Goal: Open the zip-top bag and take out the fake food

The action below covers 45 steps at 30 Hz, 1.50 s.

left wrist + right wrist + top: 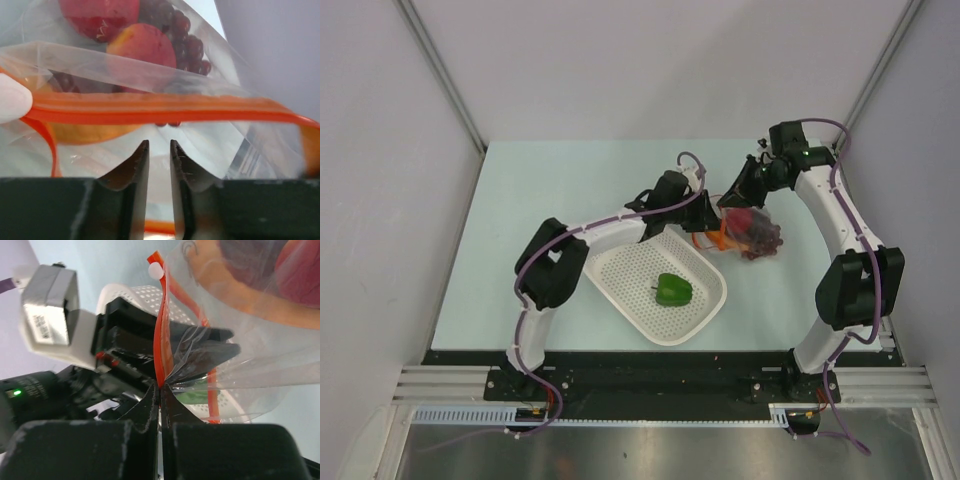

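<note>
Two arms, a left arm [610, 232] and a right arm [840, 205], both made of white tubes with chunky black joints. A thin purple cable [517, 290] along each one. A tiny green light [17, 392] on a round black part. A white box [47, 310] with a small label near the left arm's tip. Dark, pointy fingers [132, 170], scratched and dusty along the edges.

Clear, crinkly zip-top bag [752, 232] sits just right of white basket [620, 275]; orange-red zipper strip [150, 107] is pulled taut, mouth prob. part-open. Inside: red fruit [100, 17], orange piece [142, 45], dark grape bunch [187, 45]. Green bell pepper [673, 290] lies in basket.
</note>
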Each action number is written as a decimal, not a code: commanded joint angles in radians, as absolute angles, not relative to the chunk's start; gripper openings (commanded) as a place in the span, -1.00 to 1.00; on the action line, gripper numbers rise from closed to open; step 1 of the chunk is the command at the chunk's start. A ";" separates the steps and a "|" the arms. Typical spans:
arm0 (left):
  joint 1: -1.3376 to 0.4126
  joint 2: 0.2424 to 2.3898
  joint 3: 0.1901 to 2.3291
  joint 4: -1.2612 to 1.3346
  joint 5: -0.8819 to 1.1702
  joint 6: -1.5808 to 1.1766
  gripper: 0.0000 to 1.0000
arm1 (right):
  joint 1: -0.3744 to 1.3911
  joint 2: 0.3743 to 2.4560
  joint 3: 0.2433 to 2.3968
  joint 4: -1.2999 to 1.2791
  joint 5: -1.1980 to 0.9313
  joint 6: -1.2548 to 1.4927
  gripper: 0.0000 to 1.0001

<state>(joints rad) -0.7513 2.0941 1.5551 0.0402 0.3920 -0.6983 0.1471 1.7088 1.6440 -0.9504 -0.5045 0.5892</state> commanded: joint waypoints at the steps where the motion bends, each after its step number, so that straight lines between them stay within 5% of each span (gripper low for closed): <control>1: -0.756 2.133 1.629 0.187 0.353 -0.822 -0.39 | 0.141 1.680 1.654 -0.917 -0.612 0.661 -1.00; 8: -0.773 2.249 1.758 0.158 0.302 -0.851 0.25 | 0.146 1.655 1.632 -0.894 -0.609 0.699 -1.00; 15: -0.773 2.284 1.759 0.147 0.232 -0.833 0.61 | 0.160 1.641 1.618 -0.859 -0.606 0.747 -1.00; 21: -0.779 2.326 1.752 0.222 0.259 -0.902 0.54 | 0.173 1.618 1.574 -0.833 -0.594 0.772 -1.00; 24: -0.787 2.322 1.712 0.296 0.270 -0.934 0.24 | 0.176 1.618 1.572 -0.830 -0.589 0.773 -1.00; 31: -0.818 2.324 1.692 0.281 0.222 -0.934 0.57 | 0.186 1.620 1.562 -0.828 -0.580 0.775 -1.00; 42: -0.838 2.352 1.680 0.282 0.186 -0.976 0.55 | 0.195 1.624 1.555 -0.819 -0.591 0.798 -1.00; 45: -0.836 2.349 1.669 0.291 0.193 -0.973 0.16 | 0.195 1.624 1.559 -0.816 -0.586 0.793 -1.00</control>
<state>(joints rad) -0.8200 2.3325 1.6691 0.2718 0.2001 -0.9745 0.1741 1.6733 1.5513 -0.8387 -0.5133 0.7673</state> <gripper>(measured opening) 0.713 0.010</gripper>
